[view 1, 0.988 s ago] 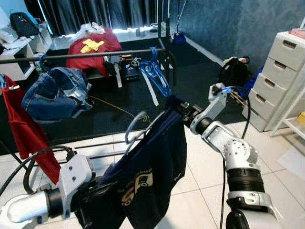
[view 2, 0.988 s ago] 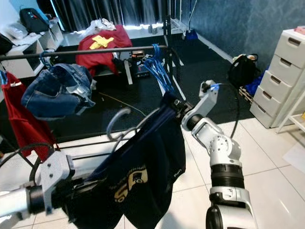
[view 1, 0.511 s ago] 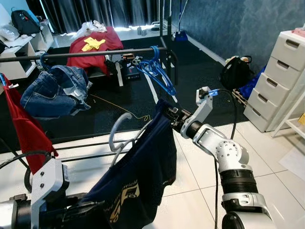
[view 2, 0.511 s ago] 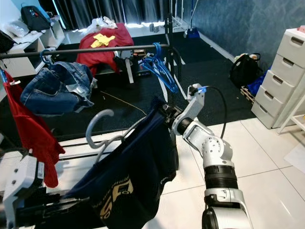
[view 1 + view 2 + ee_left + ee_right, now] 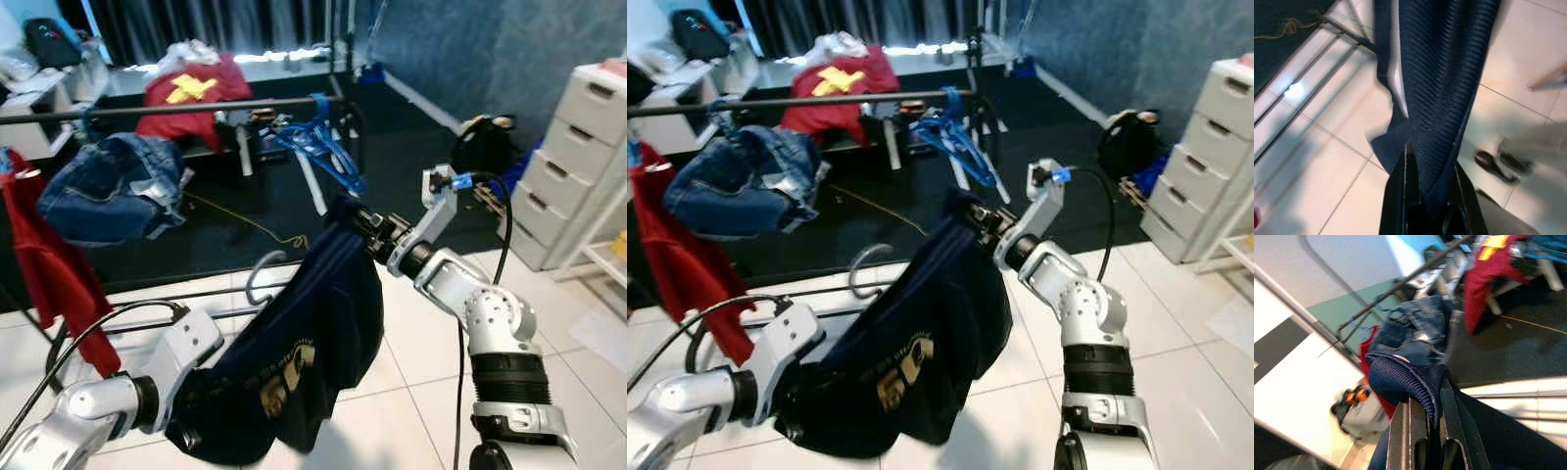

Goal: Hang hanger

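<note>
A navy garment (image 5: 313, 333) with a gold print hangs stretched between my two arms, draped on a grey hanger whose hook (image 5: 257, 277) curls up beside it. My right gripper (image 5: 364, 224) is shut on the garment's upper end, in front of the black clothes rail (image 5: 196, 106). My left gripper (image 5: 191, 431) is shut on the garment's lower end near the floor; the wrist view shows the navy fabric (image 5: 1442, 88) pinched between its fingers (image 5: 1400, 196). Blue empty hangers (image 5: 318, 142) hang on the rail's right end.
Jeans (image 5: 113, 181) and a red garment (image 5: 44, 269) hang on the rail at the left. A white drawer unit (image 5: 573, 162) stands at the right, a black bag (image 5: 480, 147) beside it. A red-covered bed (image 5: 191, 93) lies behind the rail. The rack's base bars (image 5: 147, 299) cross the white tiles.
My left arm has come down and swung in, lowering the garment's lower end. The right gripper moved slightly right and up with the garment. The camera shifted a little.
</note>
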Controlling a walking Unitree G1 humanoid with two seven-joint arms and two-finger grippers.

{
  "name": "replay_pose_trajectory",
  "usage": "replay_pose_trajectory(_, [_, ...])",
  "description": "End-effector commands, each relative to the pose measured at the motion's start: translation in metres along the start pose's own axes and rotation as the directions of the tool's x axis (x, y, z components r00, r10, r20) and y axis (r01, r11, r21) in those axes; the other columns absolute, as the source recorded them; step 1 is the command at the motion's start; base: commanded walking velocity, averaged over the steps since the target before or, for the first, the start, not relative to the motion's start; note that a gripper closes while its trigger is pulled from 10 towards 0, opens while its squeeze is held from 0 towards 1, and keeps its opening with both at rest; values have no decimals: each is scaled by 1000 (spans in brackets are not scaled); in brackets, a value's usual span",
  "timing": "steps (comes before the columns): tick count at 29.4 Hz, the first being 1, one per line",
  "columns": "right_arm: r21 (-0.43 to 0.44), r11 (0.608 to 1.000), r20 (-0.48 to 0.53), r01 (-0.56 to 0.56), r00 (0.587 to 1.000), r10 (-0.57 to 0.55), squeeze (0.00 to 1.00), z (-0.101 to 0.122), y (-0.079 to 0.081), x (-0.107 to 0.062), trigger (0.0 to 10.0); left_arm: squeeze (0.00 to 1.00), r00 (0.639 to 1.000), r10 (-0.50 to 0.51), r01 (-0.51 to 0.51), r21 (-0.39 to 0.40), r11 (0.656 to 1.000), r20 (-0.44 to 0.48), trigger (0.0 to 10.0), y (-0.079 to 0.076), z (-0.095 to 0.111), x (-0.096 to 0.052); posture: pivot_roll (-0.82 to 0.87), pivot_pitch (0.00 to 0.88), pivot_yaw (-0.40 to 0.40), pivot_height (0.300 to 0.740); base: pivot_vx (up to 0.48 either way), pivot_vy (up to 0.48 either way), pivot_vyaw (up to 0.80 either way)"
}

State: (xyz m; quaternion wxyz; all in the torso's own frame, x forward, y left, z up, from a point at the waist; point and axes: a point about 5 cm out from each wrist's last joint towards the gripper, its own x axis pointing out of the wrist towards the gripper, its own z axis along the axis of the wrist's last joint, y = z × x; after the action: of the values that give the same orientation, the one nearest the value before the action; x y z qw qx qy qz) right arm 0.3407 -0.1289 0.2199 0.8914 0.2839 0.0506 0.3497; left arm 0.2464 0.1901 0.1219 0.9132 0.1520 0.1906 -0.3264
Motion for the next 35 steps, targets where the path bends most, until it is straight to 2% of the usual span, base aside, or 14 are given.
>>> replay_pose_trajectory(1, [-3, 998, -38, -66, 997, 66, 0, -5, 8, -1, 0, 0, 990, 137, -138, -50, 989, -19, 10000, 18, -4, -4, -79, 33, 2, 740, 0, 0, 0])
replay_pose_trajectory(8, [-41, 989, -104, -141, 985, 136, 0, -15, 17, -4, 0, 0, 979, 204, -204, -18, 979, 4, 10000, 29, 4, -3, -77, 35, 9, 740, 0, 0, 0])
replay_pose_trajectory(11, [-55, 998, -10, 33, 999, -33, 0, -2, -4, -4, 0, 0, 971, 238, -238, -2, 971, 28, 10000, 34, 8, -4, -76, 38, 10, 740, 0, 0, 0])
replay_pose_trajectory(14, [-57, 981, 47, 183, 982, -180, 0, 9, -24, -10, 0, 0, 934, 356, -356, -27, 934, 34, 10000, 50, 7, -15, -75, 38, 9, 740, 0, 0, 0])
replay_pose_trajectory(20, [-74, 959, 7, 273, 962, -273, 0, 0, -35, -14, 0, 0, 845, 519, -510, -102, 854, 127, 10000, 66, 21, -21, -73, 37, 8, 740, 0, 0, 0])
replay_pose_trajectory(23, [-79, 945, -7, 316, 948, -318, 0, -4, -41, -16, 0, 0, 826, 539, -524, -126, 842, 167, 10000, 68, 27, -23, -70, 37, 7, 740, 0, 0, 0])
replay_pose_trajectory(27, [-92, 927, -48, 365, 928, -370, 0, -13, -48, -20, 0, 0, 777, 548, -522, -170, 836, 309, 10000, 69, 44, -29, -71, 39, 7, 740, 0, 0, 0])
replay_pose_trajectory(28, [-102, 925, -64, 367, 925, -374, 0, -16, -49, -20, 0, 0, 798, 478, -441, -184, 878, 366, 10000, 62, 51, -30, -71, 39, 5, 740, 0, 0, 0])
replay_pose_trajectory(29, [-106, 922, -72, 372, 922, -380, 0, -18, -50, -20, 0, 0, 846, 330, -318, -101, 943, 419, 10000, 47, 57, -31, -71, 39, 6, 740, 0, 0, 0])
replay_pose_trajectory(31, [-106, 922, -72, 372, 922, -380, 0, -18, -50, -20, 0, 0, 846, 330, -318, -101, 943, 419, 10000, 47, 57, -31, -71, 39, 6, 740, 0, 0, 0])
replay_pose_trajectory(32, [-111, 920, -72, 377, 920, -386, 0, -19, -51, -19, 0, 0, 879, 189, -192, -38, 981, 439, 10000, 32, 59, -31, -72, 39, 6, 740, 0, 0, 0])
replay_pose_trajectory(33, [-111, 920, -72, 377, 920, -386, 0, -19, -51, -19, 0, 0, 879, 189, -192, -38, 981, 439, 10000, 32, 59, -31, -72, 39, 6, 740, 0, 0, 0])
replay_pose_trajectory(34, [-120, 916, -60, 382, 919, -391, 0, -18, -51, -19, 0, 0, 902, 30, -43, 21, 999, 431, 10000, 15, 58, -34, -71, 38, 6, 740, 0, 0, 0])
replay_pose_trajectory(35, [-120, 916, -60, 382, 919, -391, 0, -18, -51, -19, 0, 0, 902, 30, -43, 21, 999, 431, 10000, 15, 58, -34, -71, 38, 6, 740, 0, 0, 0])
